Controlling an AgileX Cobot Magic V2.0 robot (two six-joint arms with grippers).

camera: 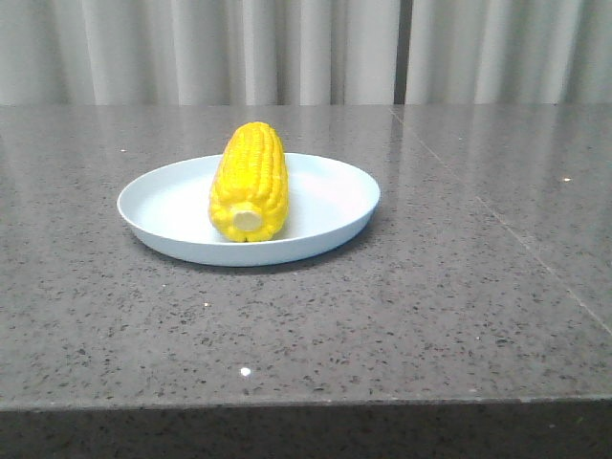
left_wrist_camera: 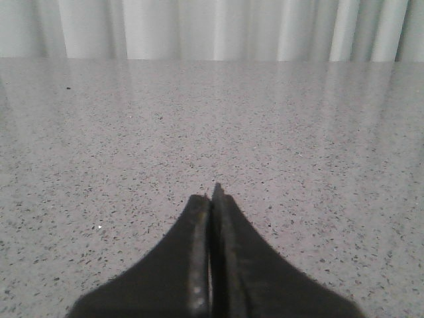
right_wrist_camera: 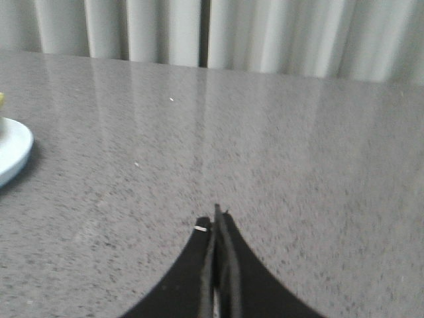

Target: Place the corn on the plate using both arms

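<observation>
The yellow corn (camera: 250, 182) lies on the pale blue plate (camera: 335, 196) in the middle of the dark speckled table, its pale cut end toward the camera. Neither gripper shows in the front view. In the left wrist view my left gripper (left_wrist_camera: 212, 197) is shut and empty, high over bare tabletop; corn and plate are out of that view. In the right wrist view my right gripper (right_wrist_camera: 216, 217) is shut and empty over the table. The plate's rim (right_wrist_camera: 13, 151) shows at that view's edge, well apart from the fingers, with a sliver of corn (right_wrist_camera: 2, 100) above it.
The grey speckled tabletop (camera: 430, 306) runs to a front edge near the camera. A seam line (camera: 497, 225) crosses the table's right part. Pale curtains (camera: 306, 48) hang behind the table's far edge.
</observation>
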